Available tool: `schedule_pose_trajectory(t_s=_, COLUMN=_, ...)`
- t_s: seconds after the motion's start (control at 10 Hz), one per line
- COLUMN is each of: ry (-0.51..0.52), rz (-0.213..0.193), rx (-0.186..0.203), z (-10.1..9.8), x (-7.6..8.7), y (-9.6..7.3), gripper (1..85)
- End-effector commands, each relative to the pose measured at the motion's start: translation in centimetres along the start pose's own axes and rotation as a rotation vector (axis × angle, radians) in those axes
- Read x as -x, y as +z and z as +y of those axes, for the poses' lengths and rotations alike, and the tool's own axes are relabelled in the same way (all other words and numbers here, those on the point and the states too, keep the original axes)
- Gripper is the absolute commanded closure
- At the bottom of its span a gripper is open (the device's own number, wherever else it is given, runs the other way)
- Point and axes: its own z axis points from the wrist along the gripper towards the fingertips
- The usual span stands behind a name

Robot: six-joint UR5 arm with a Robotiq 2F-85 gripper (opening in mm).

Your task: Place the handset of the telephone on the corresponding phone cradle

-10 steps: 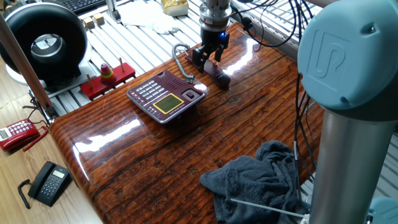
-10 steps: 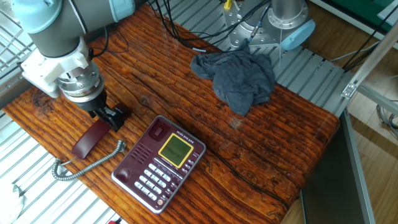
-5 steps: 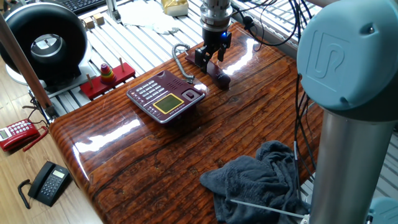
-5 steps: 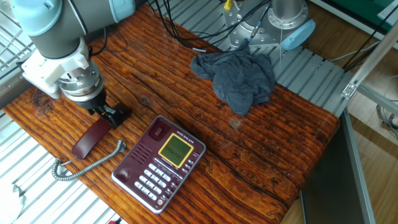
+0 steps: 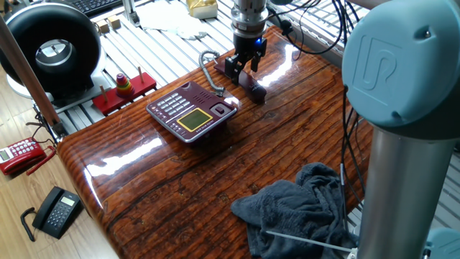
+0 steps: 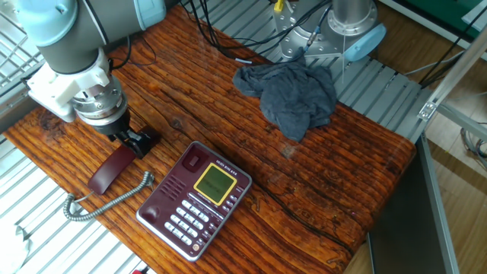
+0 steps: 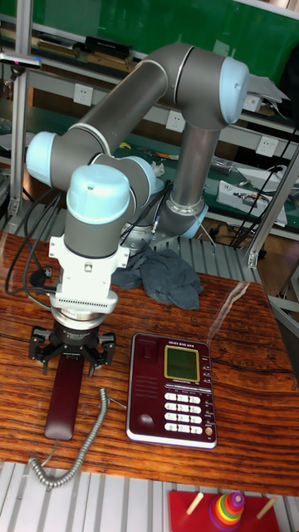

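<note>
Gripper (image 7: 72,357) spread wide, straddling upper end of handset (image 7: 65,399), which lies flat on desk (image 6: 319,190) left of telephone (image 7: 172,389); cradle (image 7: 146,382) vacant.

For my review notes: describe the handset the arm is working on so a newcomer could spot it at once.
Start at the wooden table and find the maroon telephone with the yellowish screen. The handset lies flat on the wood beside it, off the cradle, under the gripper. It is the slim dark maroon bar trailing a grey coiled cord; the grey cloth lies across the table.
</note>
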Motion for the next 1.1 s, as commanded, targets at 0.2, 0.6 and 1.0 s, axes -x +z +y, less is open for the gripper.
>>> schedule_pose_trajectory(t_s=0.2, ry=0.012, rz=-0.016, rx=0.012, z=0.17, x=0.55, y=0.74, gripper=12.7)
schedule_pose_trajectory(t_s=0.6, ry=0.015, rz=-0.022, rx=0.013, z=0.2, x=0.72, y=0.75, gripper=15.7)
schedule_pose_trajectory(t_s=1.0, ry=0.021, rz=-0.027, rx=0.013, z=0.18, x=0.84, y=0.71, gripper=22.3)
